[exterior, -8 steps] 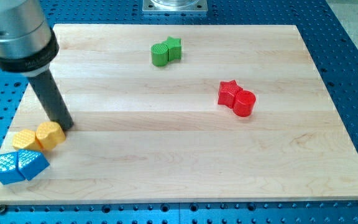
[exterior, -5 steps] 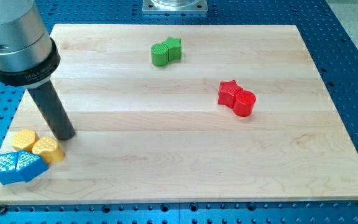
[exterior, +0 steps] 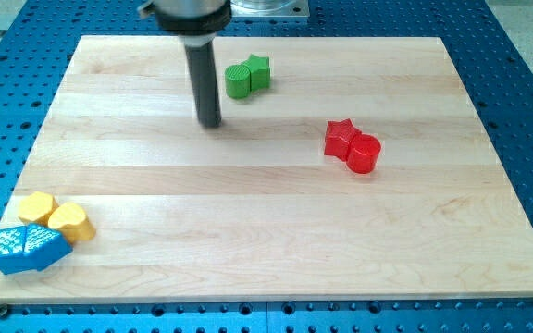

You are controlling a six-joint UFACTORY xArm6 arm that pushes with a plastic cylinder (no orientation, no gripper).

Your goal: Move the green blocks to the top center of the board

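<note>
Two green blocks sit touching near the view's top centre: a green cylinder (exterior: pixel 239 80) and a green star (exterior: pixel 259 70) just to its upper right. My tip (exterior: pixel 211 122) rests on the wooden board (exterior: pixel 276 240), a little below and to the left of the green cylinder, apart from it. The dark rod rises from the tip to the arm's head at the view's top edge.
A red star (exterior: pixel 340 138) and a red cylinder (exterior: pixel 364 154) touch at the view's right of centre. At the bottom left corner lie two yellow blocks (exterior: pixel 56 216) and two blue blocks (exterior: pixel 26 249), bunched together.
My tip has left the yellow blocks at the bottom left and moved up and right to beside the green cylinder. The yellow and blue blocks ended pushed a little toward the corner.
</note>
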